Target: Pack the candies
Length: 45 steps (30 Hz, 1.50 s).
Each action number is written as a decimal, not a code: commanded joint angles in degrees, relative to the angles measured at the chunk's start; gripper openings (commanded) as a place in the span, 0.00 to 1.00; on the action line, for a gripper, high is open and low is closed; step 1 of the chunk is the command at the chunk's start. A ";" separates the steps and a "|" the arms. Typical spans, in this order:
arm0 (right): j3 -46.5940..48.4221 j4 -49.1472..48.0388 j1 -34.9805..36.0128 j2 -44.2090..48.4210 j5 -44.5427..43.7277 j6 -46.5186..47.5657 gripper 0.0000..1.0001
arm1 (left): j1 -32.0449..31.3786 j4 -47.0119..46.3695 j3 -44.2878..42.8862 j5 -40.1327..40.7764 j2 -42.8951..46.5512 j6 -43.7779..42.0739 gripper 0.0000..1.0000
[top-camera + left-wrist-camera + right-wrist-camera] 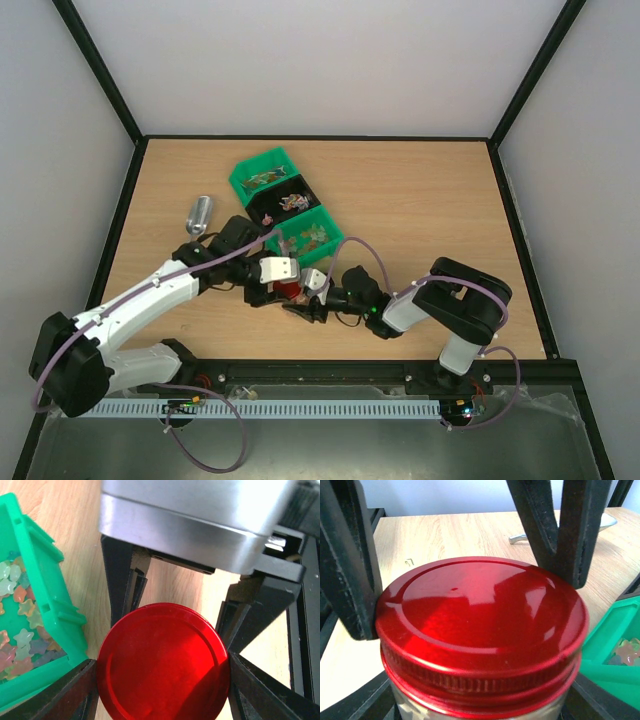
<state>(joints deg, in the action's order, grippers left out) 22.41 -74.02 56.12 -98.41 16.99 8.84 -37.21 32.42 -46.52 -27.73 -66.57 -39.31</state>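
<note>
Red-lidded jar (290,291) gripped by two robot hands on a wooden worktop (430,200).
Far left, a silver scoop (200,214) lies alone on the wood. Next, the left hand (162,680) reaches down over the jar, its fingers clamped on opposite sides of the red lid (480,605). The right hand (480,702) comes in from the side, fingers set against the glass just under the lid, holding the jar. The candies (20,635), tiny pastel stars, lie in a green bin (47,590) just beside the jar, behind it and slightly right.
</note>
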 commanded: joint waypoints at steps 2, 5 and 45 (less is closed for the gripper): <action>-1.14 -1.28 0.22 0.41 7.35 1.43 0.47 | -0.88 10.02 -3.14 -4.27 -0.56 -19.90 0.21; -0.80 -1.07 0.27 0.38 6.31 0.75 0.46 | -0.93 6.77 -3.91 -1.44 -0.29 -15.92 0.29; 0.88 -4.56 0.23 -0.25 -6.97 -8.21 0.46 | 2.96 -24.79 9.48 -3.02 0.42 30.16 0.83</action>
<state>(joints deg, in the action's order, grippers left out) 22.24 -74.59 56.18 -99.13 10.85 0.99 -34.44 9.26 -36.49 -29.85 -66.22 -9.34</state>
